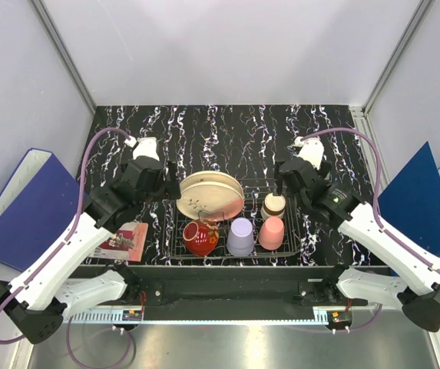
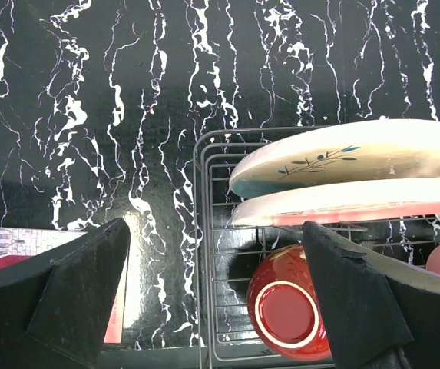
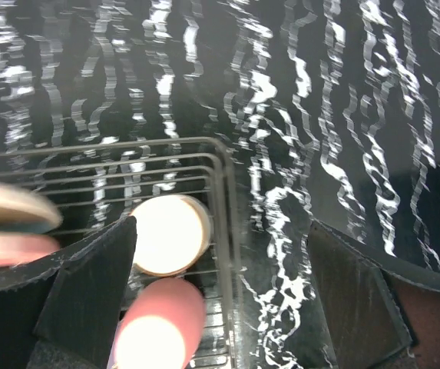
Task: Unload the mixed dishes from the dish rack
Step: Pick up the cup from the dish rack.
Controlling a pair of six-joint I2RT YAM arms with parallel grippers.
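The wire dish rack (image 1: 256, 184) sits at the table's near middle. Two cream plates (image 1: 210, 196) stand on edge at its back left, the blue-tinted plate (image 2: 350, 157) behind the pink-tinted plate (image 2: 350, 201). In front are a red bowl-cup (image 1: 201, 237), a lilac tumbler (image 1: 240, 236) and a pink tumbler (image 1: 271, 233), with a small brown-cream cup (image 1: 273, 205) behind. My left gripper (image 1: 170, 181) hovers open over the rack's left rim (image 2: 202, 231), beside the red bowl-cup (image 2: 285, 311). My right gripper (image 1: 281, 184) hangs open over the right rim (image 3: 227, 200), next to the small cup (image 3: 170, 234) and pink tumbler (image 3: 158, 327).
A red printed card (image 1: 124, 238) lies on the black marbled table left of the rack. Blue binders lean outside the enclosure at left (image 1: 20, 204) and right (image 1: 415, 196). White walls close in the back and sides.
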